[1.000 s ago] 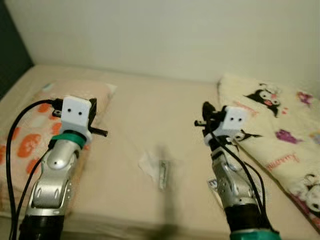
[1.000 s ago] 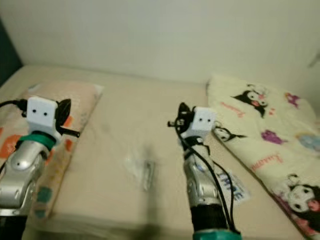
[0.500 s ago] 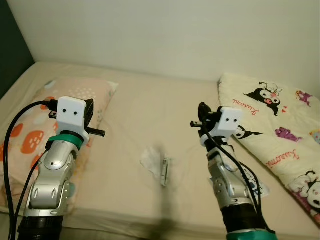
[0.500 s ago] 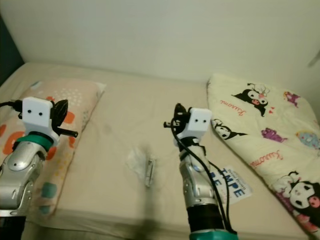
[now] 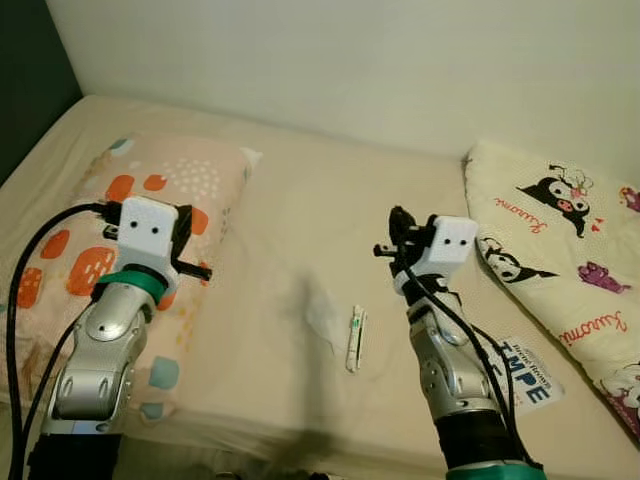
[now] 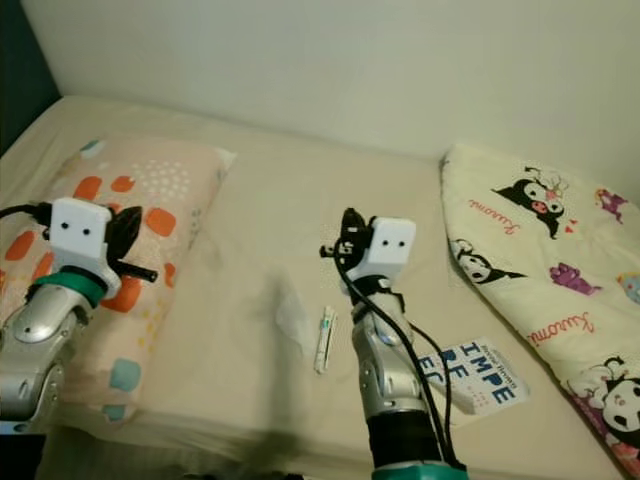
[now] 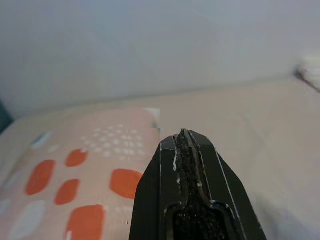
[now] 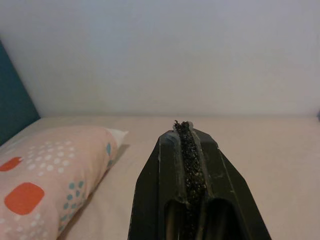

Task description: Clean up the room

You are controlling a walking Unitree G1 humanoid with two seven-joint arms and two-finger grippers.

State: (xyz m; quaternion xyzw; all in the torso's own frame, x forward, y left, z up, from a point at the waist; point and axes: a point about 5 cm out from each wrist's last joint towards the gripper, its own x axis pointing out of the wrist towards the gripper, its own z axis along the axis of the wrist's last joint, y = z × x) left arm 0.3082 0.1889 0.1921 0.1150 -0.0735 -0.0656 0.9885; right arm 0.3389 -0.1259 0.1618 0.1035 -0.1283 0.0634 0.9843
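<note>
Lying on the beige bed sheet (image 5: 290, 200) between the two raised arms, a narrow white tube (image 5: 353, 338) with a green mark rests just beside a crumpled clear wrapper (image 5: 322, 315) at its 10 o'clock. A printed booklet (image 6: 478, 372) lies at 3 o'clock of the right arm. The left gripper (image 7: 186, 137) has its fingers pressed together, empty, above the orange-spotted pillow (image 5: 150, 190). The right gripper (image 8: 184, 129) is likewise pressed together, empty. The head views also show the cartoon blanket (image 6: 540, 250) at 2 o'clock.
</note>
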